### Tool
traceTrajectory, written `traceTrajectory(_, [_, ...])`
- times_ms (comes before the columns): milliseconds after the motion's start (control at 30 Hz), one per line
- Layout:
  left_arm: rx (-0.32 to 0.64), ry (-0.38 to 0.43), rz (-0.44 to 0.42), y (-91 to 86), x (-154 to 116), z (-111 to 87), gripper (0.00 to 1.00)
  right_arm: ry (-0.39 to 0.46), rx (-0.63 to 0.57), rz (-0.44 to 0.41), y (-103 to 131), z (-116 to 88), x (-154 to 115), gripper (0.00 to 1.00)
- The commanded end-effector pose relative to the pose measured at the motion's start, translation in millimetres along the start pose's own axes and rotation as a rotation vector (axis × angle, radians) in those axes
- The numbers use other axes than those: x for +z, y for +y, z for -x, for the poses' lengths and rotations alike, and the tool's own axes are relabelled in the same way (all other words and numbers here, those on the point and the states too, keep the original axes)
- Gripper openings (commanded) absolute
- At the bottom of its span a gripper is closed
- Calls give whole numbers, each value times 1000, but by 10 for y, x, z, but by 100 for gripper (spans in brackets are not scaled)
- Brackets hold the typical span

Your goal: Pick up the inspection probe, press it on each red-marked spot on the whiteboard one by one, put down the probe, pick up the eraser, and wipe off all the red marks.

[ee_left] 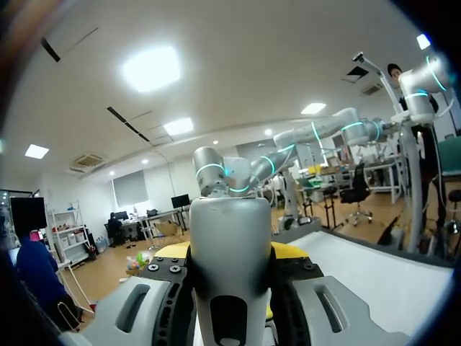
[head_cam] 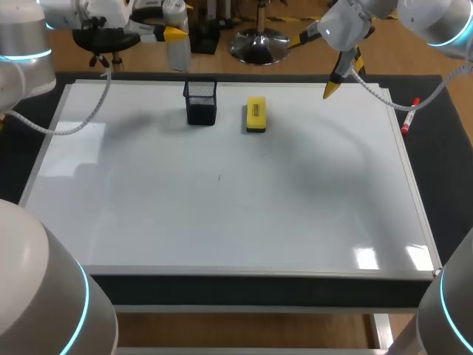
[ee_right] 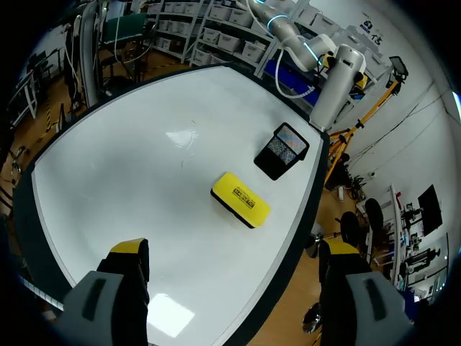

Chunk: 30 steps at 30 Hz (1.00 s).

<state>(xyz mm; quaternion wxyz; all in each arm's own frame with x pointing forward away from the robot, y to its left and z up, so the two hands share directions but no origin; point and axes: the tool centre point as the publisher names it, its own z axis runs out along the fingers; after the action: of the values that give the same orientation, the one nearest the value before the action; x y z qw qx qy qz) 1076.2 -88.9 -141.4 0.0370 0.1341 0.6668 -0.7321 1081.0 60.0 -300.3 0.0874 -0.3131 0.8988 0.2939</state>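
The inspection probe (ee_left: 229, 216), a grey-white cylinder, stands between the yellow-tipped fingers of my left gripper (ee_left: 230, 254), which is shut on it. In the head view the left gripper (head_cam: 174, 33) holds the probe (head_cam: 177, 53) above the whiteboard's far edge, left of the middle. The yellow eraser (head_cam: 256, 115) lies flat on the whiteboard (head_cam: 222, 207) near its far edge. My right gripper (head_cam: 341, 74) hangs open over the far right part of the board. From its own wrist view the right gripper (ee_right: 234, 249) is empty, with the eraser (ee_right: 241, 200) ahead of it. I see no red marks on the board.
A black mesh cup (head_cam: 201, 102) stands just left of the eraser, also seen as the mesh cup (ee_right: 282, 151) beyond it. A red marker (head_cam: 409, 118) lies off the board's right edge on the dark mat. A tiny dark speck (head_cam: 219, 177) sits mid-board.
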Motion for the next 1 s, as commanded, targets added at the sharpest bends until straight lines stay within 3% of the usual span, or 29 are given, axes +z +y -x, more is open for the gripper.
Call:
traceTrajectory(33, [-2,-120,-40,36,54,-172,0,4,-2,-2,1,2,-12,100])
traceTrajectory(233, [5,-104,-68,-26,192,-178,0,4,-2,-2,1,2,-12,100])
traceTrajectory(567, [-8,-92,-77,26,263,-66,0,4,-2,-2,1,2,-12,100])
traceTrajectory(1000, [-36,-57,-129,254,291,31,0,4,-2,-2,1,2,-12,100])
